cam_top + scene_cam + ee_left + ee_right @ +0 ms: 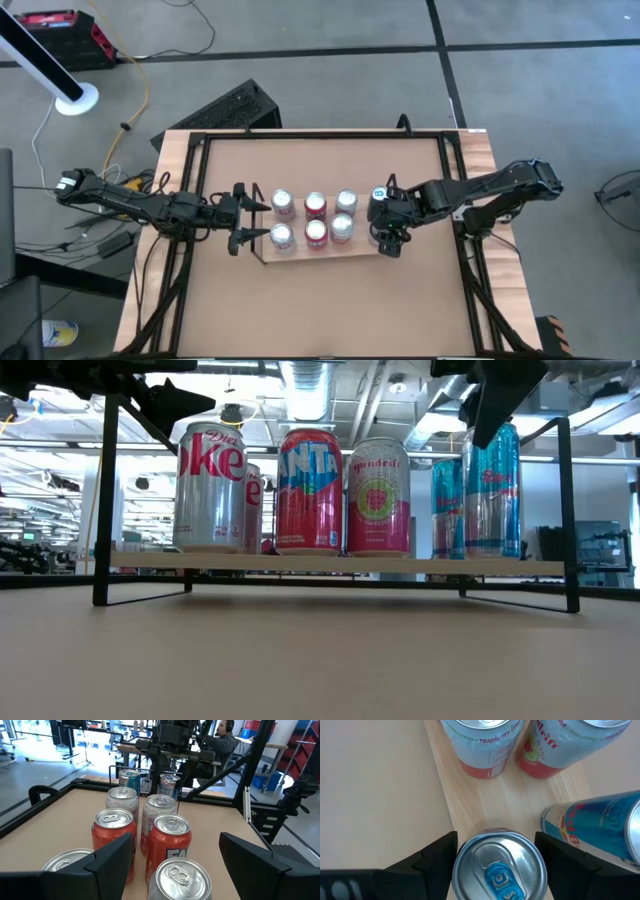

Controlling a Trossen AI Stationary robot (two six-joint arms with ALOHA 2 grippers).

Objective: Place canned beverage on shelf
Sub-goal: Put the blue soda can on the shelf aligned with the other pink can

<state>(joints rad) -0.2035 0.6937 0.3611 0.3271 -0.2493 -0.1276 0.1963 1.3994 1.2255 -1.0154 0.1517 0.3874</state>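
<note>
Slim blue-and-silver can (499, 870) with a blue pull tab, upright at the right end of the shelf (300, 252), near row, just beside a second blue can (600, 827). Right gripper (390, 240) poised straight above it, pointing down, jaws spread with one finger (437, 852) on either side of the can top; whether the pads touch the can cannot be told. Right arm (500, 185) reaching in from the right edge of the tabletop (330, 300). Left gripper (245, 217) level at the left end of the shelf, jaws spread and holding nothing, facing along the rows. On the light-wood board with black wire uprights (100, 500): Diet Coke (210, 485), red Fanta (308, 490), pink Spindrift (378, 495), more cans behind, in two rows.
</note>
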